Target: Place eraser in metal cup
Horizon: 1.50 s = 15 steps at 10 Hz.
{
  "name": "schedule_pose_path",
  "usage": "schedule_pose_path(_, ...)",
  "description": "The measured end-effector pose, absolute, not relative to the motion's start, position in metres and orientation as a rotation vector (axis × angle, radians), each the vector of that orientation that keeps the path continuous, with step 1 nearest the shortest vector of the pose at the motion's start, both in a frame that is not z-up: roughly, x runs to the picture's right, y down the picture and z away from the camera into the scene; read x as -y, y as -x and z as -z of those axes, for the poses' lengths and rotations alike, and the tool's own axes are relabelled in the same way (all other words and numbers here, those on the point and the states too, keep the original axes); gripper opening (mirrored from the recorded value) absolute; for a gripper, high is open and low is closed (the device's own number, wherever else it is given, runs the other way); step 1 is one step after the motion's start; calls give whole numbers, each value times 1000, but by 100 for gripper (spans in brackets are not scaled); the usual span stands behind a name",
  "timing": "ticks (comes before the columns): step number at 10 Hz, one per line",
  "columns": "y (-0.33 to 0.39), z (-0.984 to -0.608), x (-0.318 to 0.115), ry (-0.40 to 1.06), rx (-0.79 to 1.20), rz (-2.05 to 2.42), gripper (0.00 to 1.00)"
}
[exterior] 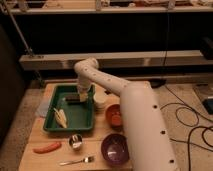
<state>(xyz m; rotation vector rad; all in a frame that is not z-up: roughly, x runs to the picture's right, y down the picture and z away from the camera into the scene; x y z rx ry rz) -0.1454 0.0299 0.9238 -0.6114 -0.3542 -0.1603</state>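
Dark metal shelving is running across the back of the room, and black cables are lying on the speckled floor to the right. A pale wooden worktop (35, 162) is carrying everything under inspection.

The robot's white arm (142, 125) is reaching from the lower right over to a green rectangular plastic tray (80, 120) on the left half of the worktop. Its gripper (83, 98) is hanging low inside the far end of that tray. The jaws are standing together, right at the small dark oblong eraser (74, 99), which is lying on the tray floor. Whether the block is pinched between them cannot be told.

A pale yellowish banana-like item (61, 117) is lying in the near left part of the same tray.

The small shiny metal cup (76, 142) is standing upright on the worktop just in front of the tray, well apart from the eraser.

Other items noted:
- A round purple bowl (115, 149) is sitting to the right of the metal cup.
- An orange-red bowl (115, 116) is sitting behind it.
- A white round cup (100, 100) is standing just beside the tray's right wall.
- A reddish sausage-shaped item (46, 147) is lying left of the metal cup.
- A silver fork (77, 161) is lying near the front edge.
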Motion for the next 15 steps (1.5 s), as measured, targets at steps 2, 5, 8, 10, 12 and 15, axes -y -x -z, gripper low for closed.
schedule_pose_path(2,128,-904,-20,587,385,184,0)
schedule_pose_path(5,110,-860,1,523,416,273,0)
schedule_pose_path(8,63,-798,13,449,415,395,0)
schedule_pose_path(10,27,-764,1,432,407,466,0)
schedule_pose_path(12,17,-743,-21,429,433,518,0)
schedule_pose_path(15,37,-717,-58,447,521,557,0)
